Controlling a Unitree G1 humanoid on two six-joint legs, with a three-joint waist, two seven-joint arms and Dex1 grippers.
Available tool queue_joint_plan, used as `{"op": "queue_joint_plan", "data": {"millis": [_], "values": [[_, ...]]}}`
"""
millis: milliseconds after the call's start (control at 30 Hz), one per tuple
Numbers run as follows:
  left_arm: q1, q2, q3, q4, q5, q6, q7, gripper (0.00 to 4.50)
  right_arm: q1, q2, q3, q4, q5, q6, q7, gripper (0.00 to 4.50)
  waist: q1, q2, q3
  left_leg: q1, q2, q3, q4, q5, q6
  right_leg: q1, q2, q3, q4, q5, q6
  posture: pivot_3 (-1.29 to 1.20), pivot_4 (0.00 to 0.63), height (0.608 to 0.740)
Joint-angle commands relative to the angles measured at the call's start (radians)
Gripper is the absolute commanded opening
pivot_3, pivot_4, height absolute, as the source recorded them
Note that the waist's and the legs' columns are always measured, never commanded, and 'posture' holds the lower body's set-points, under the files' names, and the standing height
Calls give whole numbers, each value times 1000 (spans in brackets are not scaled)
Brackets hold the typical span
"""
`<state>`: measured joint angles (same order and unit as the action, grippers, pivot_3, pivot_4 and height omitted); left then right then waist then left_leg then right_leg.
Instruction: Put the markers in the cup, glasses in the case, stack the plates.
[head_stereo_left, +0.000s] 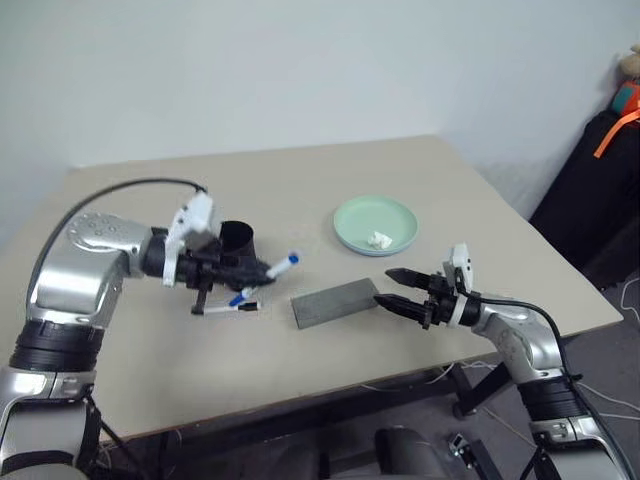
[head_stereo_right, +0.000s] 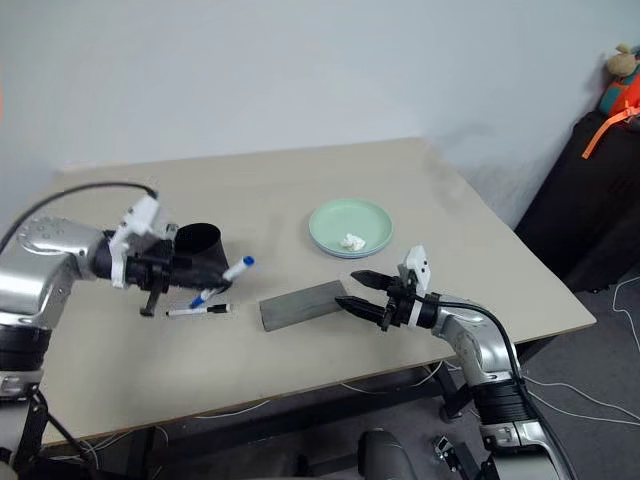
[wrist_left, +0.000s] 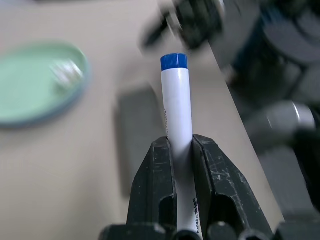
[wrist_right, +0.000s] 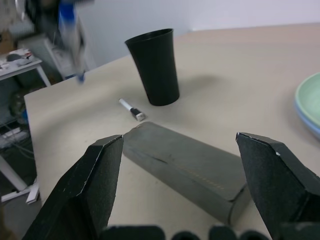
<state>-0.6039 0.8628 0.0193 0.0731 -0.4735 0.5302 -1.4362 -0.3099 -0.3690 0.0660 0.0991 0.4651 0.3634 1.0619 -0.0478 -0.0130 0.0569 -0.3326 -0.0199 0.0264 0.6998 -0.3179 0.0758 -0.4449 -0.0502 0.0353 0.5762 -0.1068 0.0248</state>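
My left gripper (head_stereo_left: 266, 270) is shut on the blue-ended marker (wrist_left: 175, 95), held aloft and slanted just in front of the black cup (head_stereo_left: 237, 240). The black-ended marker (head_stereo_left: 224, 309) lies flat on the table below it. The grey case (head_stereo_left: 335, 302) lies closed at the table's middle front. My right gripper (head_stereo_left: 385, 286) stands open, level, at the case's right end with nothing between its fingers. Behind the case, the mint green plate (head_stereo_left: 360, 215) rests on the light blue plate (wrist_right: 311, 127). The glasses are out of view.
A small white lump (head_stereo_left: 379, 239) lies in the green plate. The beige table (head_stereo_left: 150, 370) has its front edge close below both arms. Dark bags (head_stereo_left: 600, 170) stand off the table's far right; cables lie on the floor.
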Motion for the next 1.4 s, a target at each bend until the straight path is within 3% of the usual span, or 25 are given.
{"op": "queue_joint_plan", "data": {"millis": [33,367,567,1367,1400], "values": [[-84,-39,89,48,-32,31,135,100,-19,0,-2,-36,-7,-29,-5,3913,0,0,0,0,0,0,0,0,0,0,0,0,0,0,0,0,0,728],[-145,-207,221,293,27,-190,463,100,-38,24,4,-4,-23,-55,-28,3913,0,-1,0,1,0,0,0,0,-1,1,0,0,0,0,0,0,0,728],[-138,-264,274,357,27,-297,574,100,-33,24,1,13,-33,-69,-27,3913,1,-2,-1,0,-1,0,0,-1,-2,0,0,0,0,1,0,0,0,728],[29,-319,328,290,-49,-270,611,100,-67,40,2,94,-46,-120,-25,3913,1,-3,-1,0,-1,-2,0,-1,-2,1,0,-1,0,1,0,0,0,728],[31,-319,327,289,-50,-270,612,450,-68,40,3,95,-46,-122,-25,3913,0,-3,-1,0,-1,-2,0,-1,-2,1,0,-1,0,1,0,0,0,728]]}}
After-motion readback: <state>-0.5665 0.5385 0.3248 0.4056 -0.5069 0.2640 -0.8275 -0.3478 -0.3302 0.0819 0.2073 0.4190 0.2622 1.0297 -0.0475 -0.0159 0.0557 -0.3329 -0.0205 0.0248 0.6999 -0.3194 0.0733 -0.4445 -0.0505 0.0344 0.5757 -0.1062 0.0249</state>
